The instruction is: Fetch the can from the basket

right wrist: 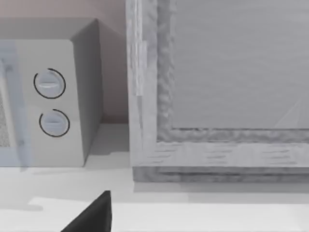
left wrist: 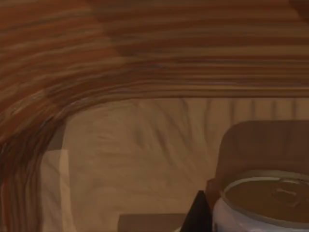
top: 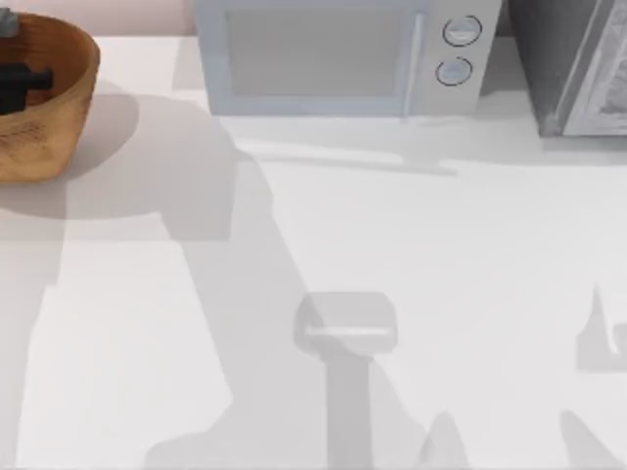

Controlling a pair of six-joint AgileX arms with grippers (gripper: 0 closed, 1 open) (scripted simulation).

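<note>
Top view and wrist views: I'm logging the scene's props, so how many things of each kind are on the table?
Basket: 1
Can: 1
Microwave: 1
Grey framed cabinet: 1
Total: 4

White surface point(top: 470, 245), smooth and matte, runs the full width. Against the back edge sits a pale grey microwave point(top: 343, 54) with a glazed door and two round dials point(top: 460, 31) stacked on its right side. Just to its right stands a grey, rough-textured framed cabinet or panel point(top: 578, 69); what it is exactly cannot be told. Wall point(top: 108, 15) behind is a pale pinkish tone. Light comes from above and behind: soft grey shadows point(top: 343, 333) spread across the surface, long and angular, several toward the near edge.
</note>
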